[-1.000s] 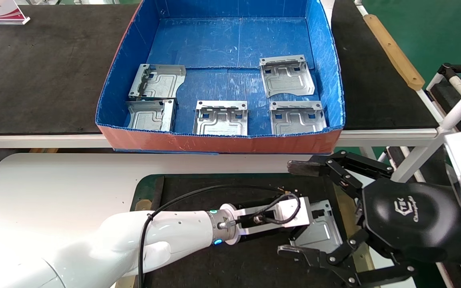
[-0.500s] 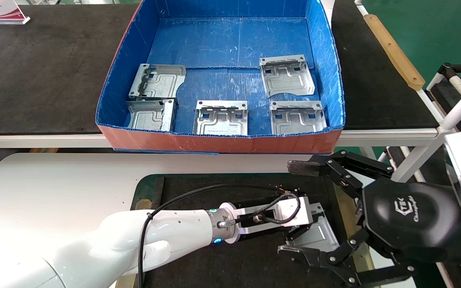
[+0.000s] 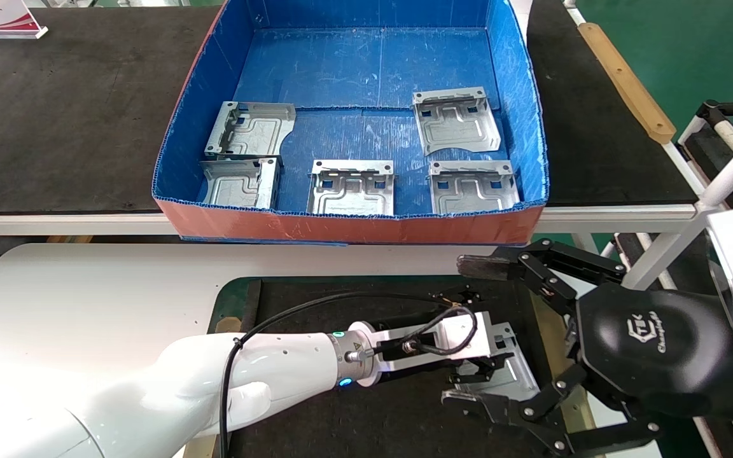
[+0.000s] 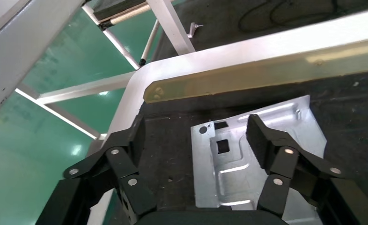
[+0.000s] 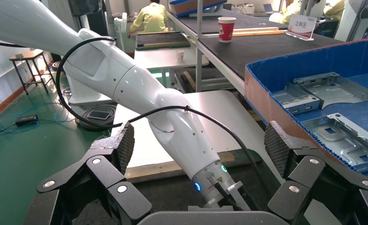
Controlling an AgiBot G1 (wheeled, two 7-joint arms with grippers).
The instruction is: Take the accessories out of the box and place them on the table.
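Observation:
One silver bracket [image 3: 509, 369] lies flat on the black mat [image 3: 341, 292] of the white table [image 3: 118, 286]. My left gripper [image 3: 478, 372] hovers over the bracket, open. In the left wrist view the left gripper [image 4: 196, 125] has its jaws wide apart, one finger [image 4: 261, 136] above the bracket [image 4: 233, 164], the other over bare mat. Several more brackets [image 3: 352, 187] lie in the blue box [image 3: 341, 228] behind the table. My right gripper [image 3: 462, 332] is open and empty at the mat's right side, facing the left arm; the right wrist view shows the right gripper [image 5: 201, 140] open too.
The box stands on a black-topped bench [image 3: 55, 114] with a white rim. A tan strip [image 4: 266, 75] runs along the mat's edge beside the bracket. A white pipe frame [image 3: 723, 172] stands at the right. The left forearm and its cable [image 3: 290, 312] cross the mat.
My left gripper has opened over the bracket. The right arm and the brackets in the box have not moved.

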